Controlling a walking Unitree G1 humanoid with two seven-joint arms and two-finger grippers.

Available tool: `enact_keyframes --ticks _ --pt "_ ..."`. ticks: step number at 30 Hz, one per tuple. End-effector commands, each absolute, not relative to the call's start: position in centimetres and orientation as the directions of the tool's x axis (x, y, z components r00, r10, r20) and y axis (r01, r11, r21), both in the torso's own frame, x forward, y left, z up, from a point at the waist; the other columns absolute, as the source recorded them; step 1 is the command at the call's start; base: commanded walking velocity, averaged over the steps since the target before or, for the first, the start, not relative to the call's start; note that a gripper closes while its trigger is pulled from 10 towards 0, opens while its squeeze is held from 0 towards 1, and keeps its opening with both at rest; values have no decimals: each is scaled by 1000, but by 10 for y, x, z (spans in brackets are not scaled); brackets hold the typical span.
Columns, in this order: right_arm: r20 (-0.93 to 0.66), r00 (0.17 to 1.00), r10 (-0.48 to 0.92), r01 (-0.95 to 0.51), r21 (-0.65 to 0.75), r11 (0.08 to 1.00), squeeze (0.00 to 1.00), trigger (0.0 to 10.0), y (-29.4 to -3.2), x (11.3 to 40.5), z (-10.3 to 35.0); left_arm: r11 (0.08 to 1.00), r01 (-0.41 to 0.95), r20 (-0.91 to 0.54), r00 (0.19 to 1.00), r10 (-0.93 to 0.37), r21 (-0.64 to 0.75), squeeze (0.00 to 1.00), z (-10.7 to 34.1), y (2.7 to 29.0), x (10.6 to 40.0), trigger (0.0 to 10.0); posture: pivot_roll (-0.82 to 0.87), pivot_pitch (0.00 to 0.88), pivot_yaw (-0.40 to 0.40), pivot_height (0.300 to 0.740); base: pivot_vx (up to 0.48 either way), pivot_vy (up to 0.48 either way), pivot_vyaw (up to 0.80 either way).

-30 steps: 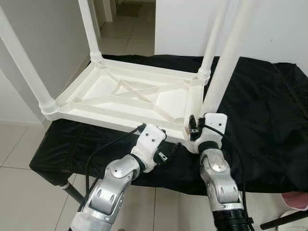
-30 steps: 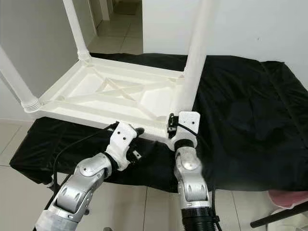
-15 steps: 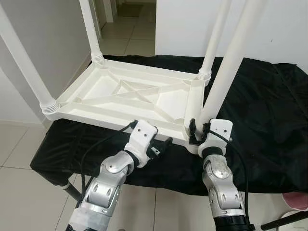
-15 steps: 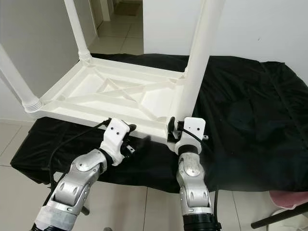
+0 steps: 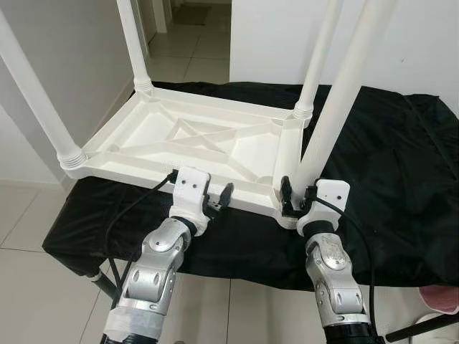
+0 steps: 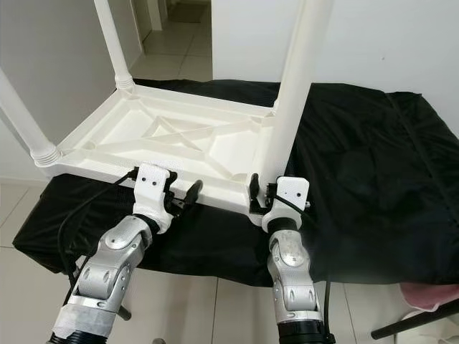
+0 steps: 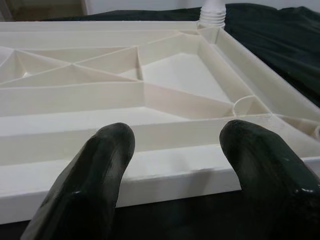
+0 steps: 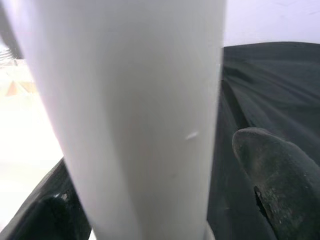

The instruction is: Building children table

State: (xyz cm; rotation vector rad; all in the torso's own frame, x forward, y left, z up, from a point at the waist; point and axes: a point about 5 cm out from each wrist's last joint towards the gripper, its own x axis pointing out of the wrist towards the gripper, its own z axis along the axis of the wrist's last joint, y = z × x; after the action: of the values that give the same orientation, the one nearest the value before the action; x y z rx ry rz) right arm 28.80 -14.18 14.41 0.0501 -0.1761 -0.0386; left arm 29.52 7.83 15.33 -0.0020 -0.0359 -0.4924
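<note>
Right now the upturned white children's table (image 5: 193, 140) lies top-down on the black-draped desk (image 5: 387, 186), three legs already standing in their corners. I am setting the fourth leg (image 5: 337, 107) into the near corner on my right side. My right hand (image 5: 297, 197) sits low at the foot of that leg, one finger either side of it; the wrist view shows the leg between my fingers, but I cannot tell whether they are closed firmly on it. My left hand (image 5: 219, 198) is spread open and holds nothing, its fingers (image 7: 95, 175) poised just at the table's near rim.

To do this well, I judge I should steady the rim with the left and keep the leg plumb while seating it.

That corner rests on the desk, close to the desk's front edge, so a hard push could slide the table. Open cloth lies to my right.
</note>
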Motion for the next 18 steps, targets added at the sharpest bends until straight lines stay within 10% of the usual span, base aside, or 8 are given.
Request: enact_keyframes --ticks 1,18 --pt "144 989 -16 7 63 998 0 10000 -134 287 135 914 406 45 913 -406 7 0 150 85 297 10000 -22 46 8 740 0 0 0" --pt "163 986 30 -47 98 994 0 10000 -118 291 135 954 275 82 960 -266 -123 0 151 99 306 10000 -34 39 59 740 0 0 0"
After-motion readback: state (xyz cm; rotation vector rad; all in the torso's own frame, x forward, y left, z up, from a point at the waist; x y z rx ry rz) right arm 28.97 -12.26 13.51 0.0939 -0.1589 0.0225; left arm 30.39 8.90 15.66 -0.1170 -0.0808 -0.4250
